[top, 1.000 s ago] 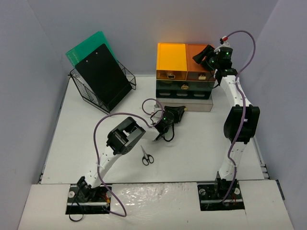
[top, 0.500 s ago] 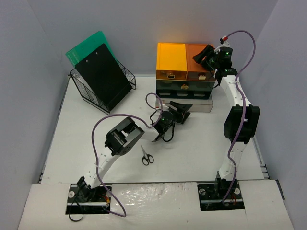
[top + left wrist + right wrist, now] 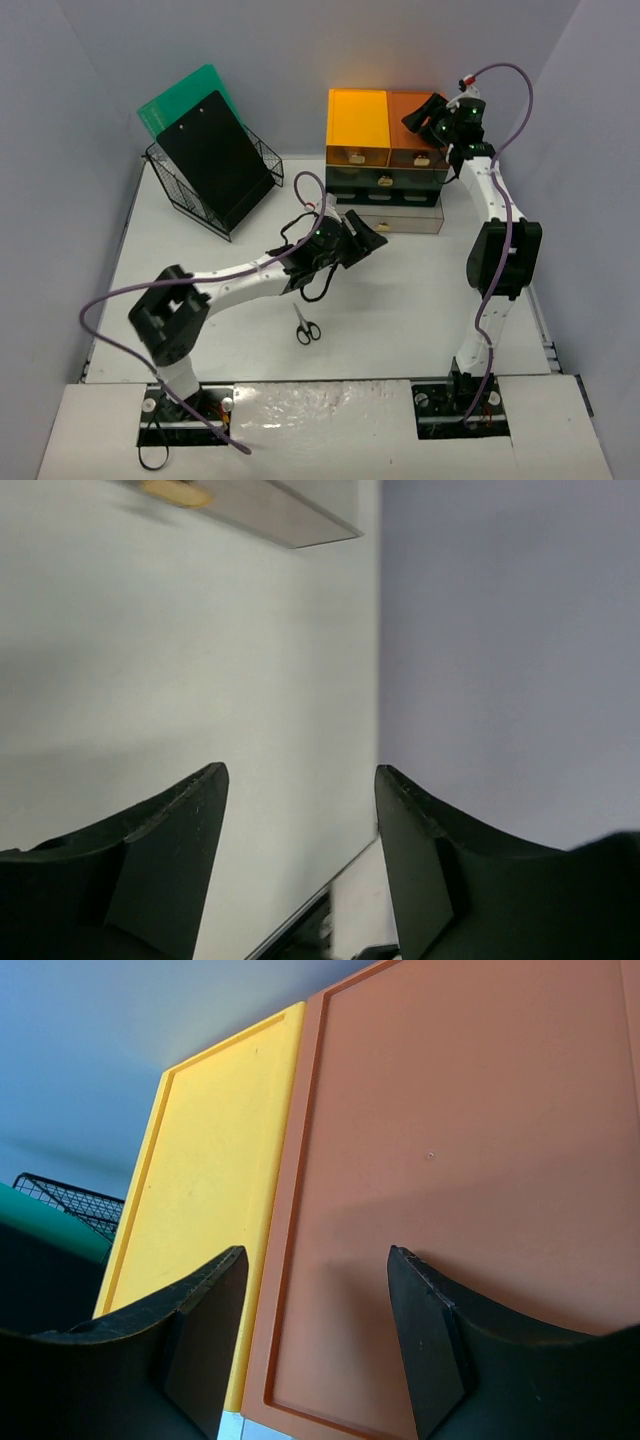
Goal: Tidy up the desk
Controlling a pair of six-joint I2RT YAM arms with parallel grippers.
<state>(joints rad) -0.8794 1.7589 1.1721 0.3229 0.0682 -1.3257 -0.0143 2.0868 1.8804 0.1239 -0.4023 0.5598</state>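
1. Your left gripper [image 3: 300, 772] is raised, just near of the drawer unit [image 3: 385, 185], jaws spread and empty, probably lined up for a drawer handle.
2. Your right gripper [image 3: 317, 1254] hovers over the unit's orange top, parted, holding nothing.
3. The desk [image 3: 430, 300] lies white below, with scissors [image 3: 307, 328] loose toward its near edge.

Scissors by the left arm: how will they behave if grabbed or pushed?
The scissors lie flat on the desk, so a push probably slides them, no rolling. They look small and thin: likely light, but hard to pinch from above. Held by one handle, the blades might swing open.
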